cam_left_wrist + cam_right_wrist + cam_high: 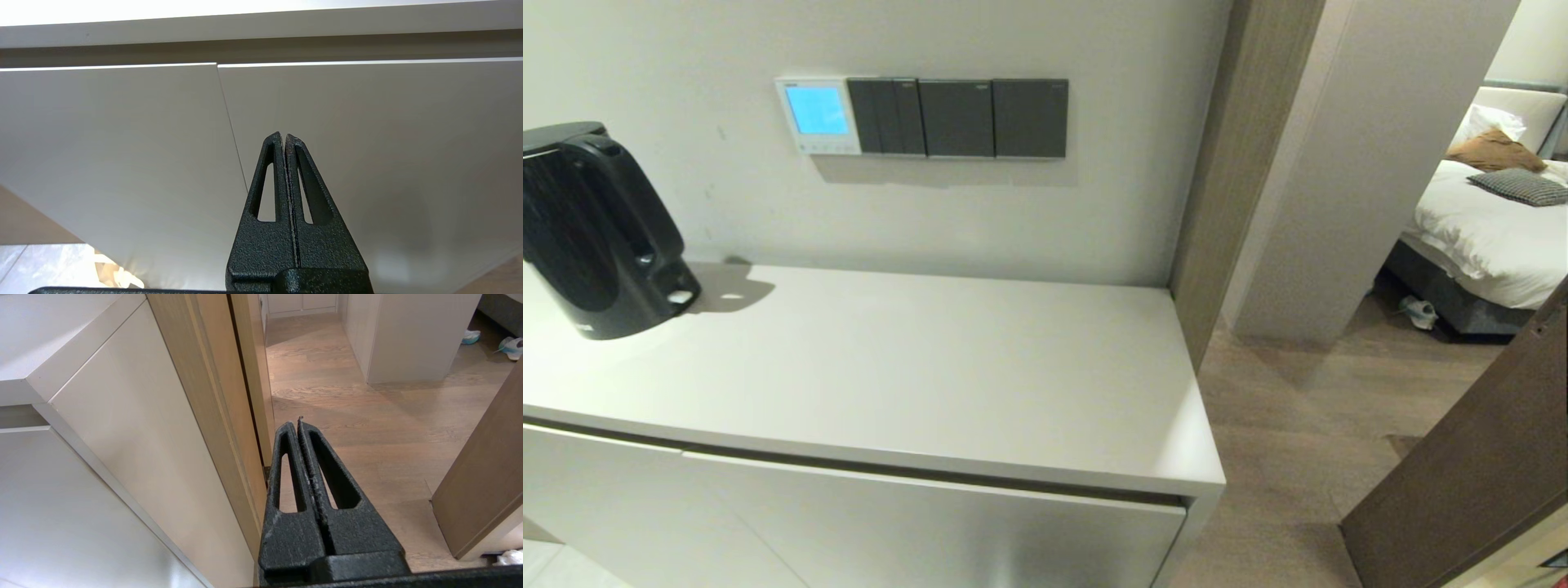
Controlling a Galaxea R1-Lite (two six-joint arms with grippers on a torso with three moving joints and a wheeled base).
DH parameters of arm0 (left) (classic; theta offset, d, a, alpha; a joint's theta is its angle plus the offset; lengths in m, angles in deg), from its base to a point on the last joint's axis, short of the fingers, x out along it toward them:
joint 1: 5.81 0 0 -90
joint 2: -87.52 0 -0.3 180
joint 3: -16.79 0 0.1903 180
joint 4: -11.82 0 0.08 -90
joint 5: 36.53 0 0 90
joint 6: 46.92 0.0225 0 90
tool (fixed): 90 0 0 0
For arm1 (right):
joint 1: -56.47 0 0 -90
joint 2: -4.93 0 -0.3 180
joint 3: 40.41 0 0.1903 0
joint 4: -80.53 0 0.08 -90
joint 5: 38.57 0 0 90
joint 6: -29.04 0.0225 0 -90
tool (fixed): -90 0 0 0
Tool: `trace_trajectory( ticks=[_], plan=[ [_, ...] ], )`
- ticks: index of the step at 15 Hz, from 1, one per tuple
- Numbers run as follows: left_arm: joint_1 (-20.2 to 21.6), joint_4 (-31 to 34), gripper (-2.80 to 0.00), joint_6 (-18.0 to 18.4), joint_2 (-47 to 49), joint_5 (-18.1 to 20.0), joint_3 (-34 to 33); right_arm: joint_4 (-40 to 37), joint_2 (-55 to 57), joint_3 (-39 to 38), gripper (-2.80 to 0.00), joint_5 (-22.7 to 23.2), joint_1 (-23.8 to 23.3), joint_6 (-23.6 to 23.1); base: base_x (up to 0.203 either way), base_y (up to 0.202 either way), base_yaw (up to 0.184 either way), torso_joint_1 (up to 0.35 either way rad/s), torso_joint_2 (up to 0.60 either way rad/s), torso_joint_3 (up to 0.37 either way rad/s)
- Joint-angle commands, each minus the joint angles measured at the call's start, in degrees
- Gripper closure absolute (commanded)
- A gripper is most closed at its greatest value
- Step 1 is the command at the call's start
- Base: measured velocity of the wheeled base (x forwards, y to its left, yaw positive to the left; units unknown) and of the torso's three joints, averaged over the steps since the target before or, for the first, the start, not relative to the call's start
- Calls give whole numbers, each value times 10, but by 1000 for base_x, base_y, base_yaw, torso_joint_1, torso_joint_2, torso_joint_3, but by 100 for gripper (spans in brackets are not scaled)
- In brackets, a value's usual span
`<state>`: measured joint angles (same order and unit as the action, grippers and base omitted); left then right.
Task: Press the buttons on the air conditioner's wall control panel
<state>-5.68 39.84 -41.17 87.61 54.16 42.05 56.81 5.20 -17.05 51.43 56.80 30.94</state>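
Observation:
The air conditioner's control panel [818,116] is a white wall unit with a lit blue screen and a row of small buttons [827,148] under it, above the white cabinet. Neither gripper shows in the head view. My left gripper [283,136] is shut and empty, low in front of the cabinet doors [122,134]. My right gripper [297,424] is shut and empty, low beside the cabinet's right end, over the wooden floor. The panel does not show in either wrist view.
Three dark switch plates [958,118] sit right of the panel. A black kettle [592,229] stands on the cabinet top [915,359] at the left. A wooden door frame [1233,163] borders the cabinet's right end, a brown door [1470,465] stands further right, and a bed [1494,220] lies beyond.

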Motion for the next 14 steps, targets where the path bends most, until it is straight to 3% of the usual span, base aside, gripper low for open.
trace_trajectory(
  ticks=[1,6,14],
  plan=[
    [0,3,0,0,0,5,0,0,1,-1,0,1,0,0,0,0,0,0,0,0],
    [0,0,0,-33,0,-1,0,0,1,-1,0,0,0,0,0,0,0,0,0,0],
    [0,0,0,-48,0,-4,0,0,1,-1,0,1,0,0,0,0,0,0,0,0]
  ],
)
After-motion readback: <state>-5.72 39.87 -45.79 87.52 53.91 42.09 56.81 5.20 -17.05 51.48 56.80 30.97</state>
